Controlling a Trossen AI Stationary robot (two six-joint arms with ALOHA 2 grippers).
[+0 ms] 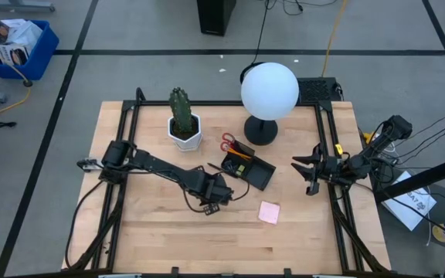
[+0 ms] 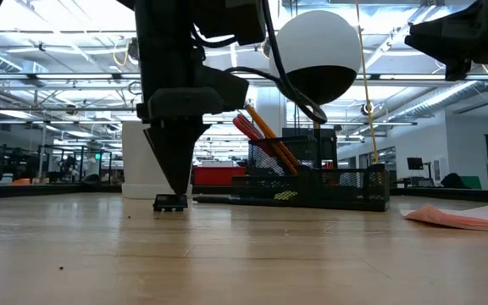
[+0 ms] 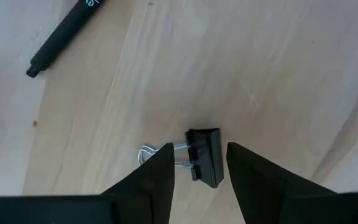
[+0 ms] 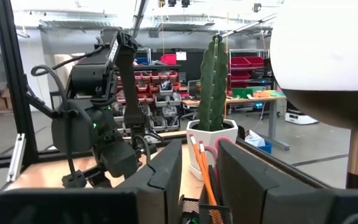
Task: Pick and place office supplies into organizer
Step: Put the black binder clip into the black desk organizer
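A small black binder clip (image 3: 207, 155) lies flat on the wooden table, its wire handles toward one finger. My left gripper (image 3: 201, 149) points down over it, open, one finger on each side. In the low view the fingertips (image 2: 173, 188) stand just above the clip (image 2: 170, 202). A black pen (image 3: 67, 34) lies on the table farther off. The black organizer (image 1: 259, 174) stands at mid-table and holds red-handled scissors (image 1: 229, 144) and orange pencils (image 2: 271, 135). A pink sticky-note pad (image 1: 269, 211) lies flat near it. My right gripper (image 1: 307, 174) waits open at the right, above the table.
A white pot with a cactus (image 1: 184, 127) stands behind the left gripper. A lamp with a white globe (image 1: 270, 91) on a black base stands behind the organizer. Bare wood lies along the table's near side and on the left.
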